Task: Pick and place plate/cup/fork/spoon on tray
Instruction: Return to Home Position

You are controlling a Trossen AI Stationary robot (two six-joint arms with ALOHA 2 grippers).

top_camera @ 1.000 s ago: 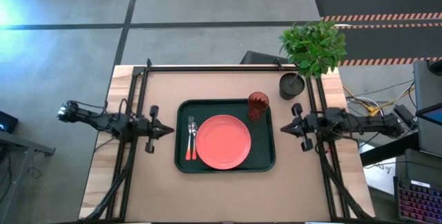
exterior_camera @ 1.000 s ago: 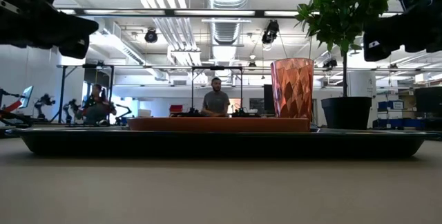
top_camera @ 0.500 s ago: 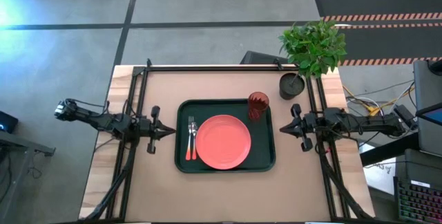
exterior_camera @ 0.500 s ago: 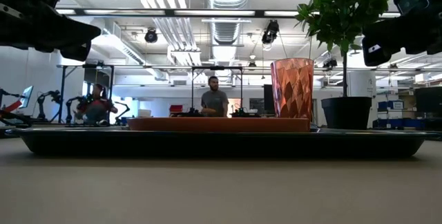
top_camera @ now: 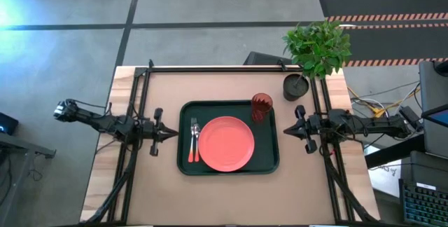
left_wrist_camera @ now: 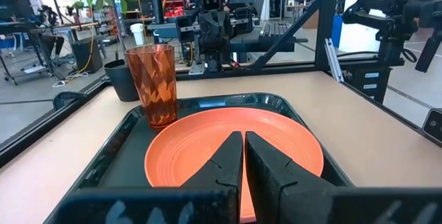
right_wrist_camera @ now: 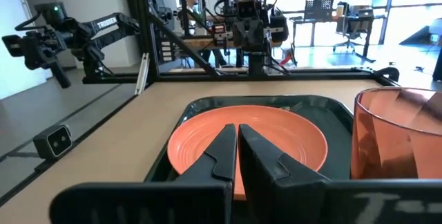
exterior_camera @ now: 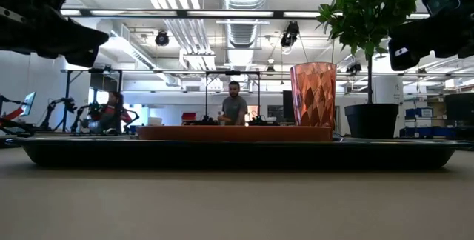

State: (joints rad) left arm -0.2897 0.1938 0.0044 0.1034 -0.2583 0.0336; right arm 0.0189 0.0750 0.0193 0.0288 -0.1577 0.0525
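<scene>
The dark green tray (top_camera: 269,158) lies flat in the middle of the table. The coral-orange plate (top_camera: 226,143) rests flat in it. The fork (top_camera: 193,137) and spoon (top_camera: 197,140) lie side by side on the tray floor left of the plate. The red ribbed cup (top_camera: 262,106) stands upright in the tray's far right corner. My left gripper (top_camera: 173,134) is shut and empty, above the table left of the tray. My right gripper (top_camera: 287,131) is shut and empty, above the table right of the tray.
A potted plant (top_camera: 316,48) in a dark pot (top_camera: 295,87) stands at the table's far right corner, close to my right arm. Black frame rails (top_camera: 224,68) run along the far edge and both sides. People show in the room behind (exterior_camera: 235,107).
My left gripper has hardly moved. The tableware on the tray has not moved.
</scene>
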